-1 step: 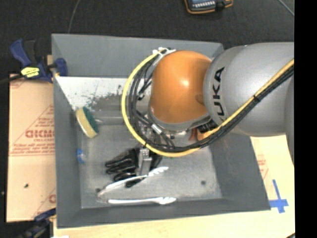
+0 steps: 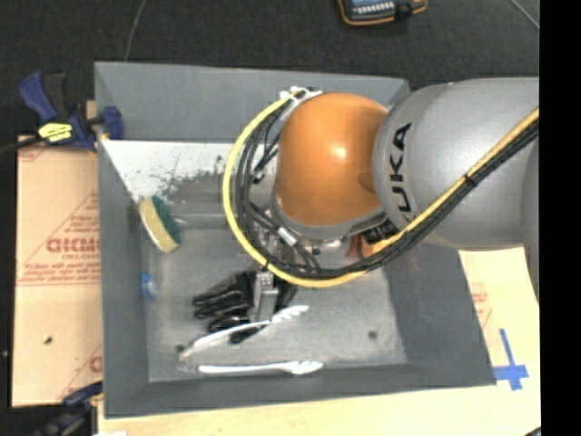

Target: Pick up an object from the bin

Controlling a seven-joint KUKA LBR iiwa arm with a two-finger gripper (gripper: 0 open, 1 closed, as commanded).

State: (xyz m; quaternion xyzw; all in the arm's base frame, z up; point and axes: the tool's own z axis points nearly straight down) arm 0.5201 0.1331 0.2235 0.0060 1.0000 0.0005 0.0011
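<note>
My gripper (image 2: pixel 264 296) pokes down in the front middle of the bin, most of it hidden under the arm's wrist. Its tip stands right beside a black hand-shaped thing (image 2: pixel 221 301) lying to its left. Just below the tip, a white plastic fork (image 2: pixel 259 325) lies slanted, and the tip meets or nearly meets it. A second white plastic utensil (image 2: pixel 263 368) lies flat along the front wall. I cannot make out anything held in the gripper.
A yellow sponge with a green face (image 2: pixel 160 223) leans at the left wall. A small blue-tipped clear thing (image 2: pixel 148 286) lies below it. The arm with its orange cover and looped cables hangs over the bin's middle and right.
</note>
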